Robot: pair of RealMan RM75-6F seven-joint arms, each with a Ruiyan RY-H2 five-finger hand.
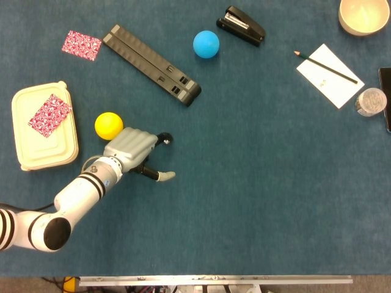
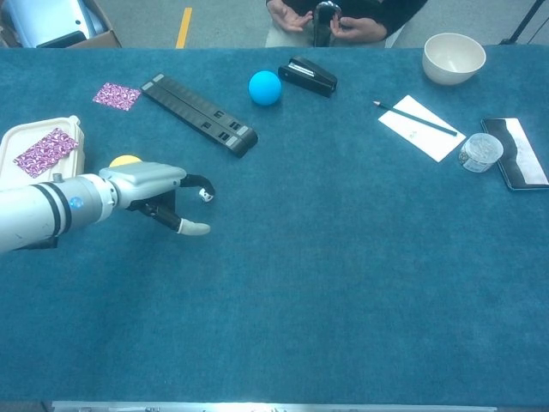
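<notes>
Left hand (image 2: 163,196) hovers low at the left of the table (image 2: 343,283), fingers curling over a small white die (image 2: 206,194) just beside their tips, thumb still apart, so nothing looks held. A yellow ball (image 1: 109,125) lies just behind the hand. Judging by this, the grasp is closing; next comes a careful pinch without nudging the die away

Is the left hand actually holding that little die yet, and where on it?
Cannot tell: the left hand has a fingertip curled over the die, touching its top; thumb apart. No clear grip shows.
</notes>
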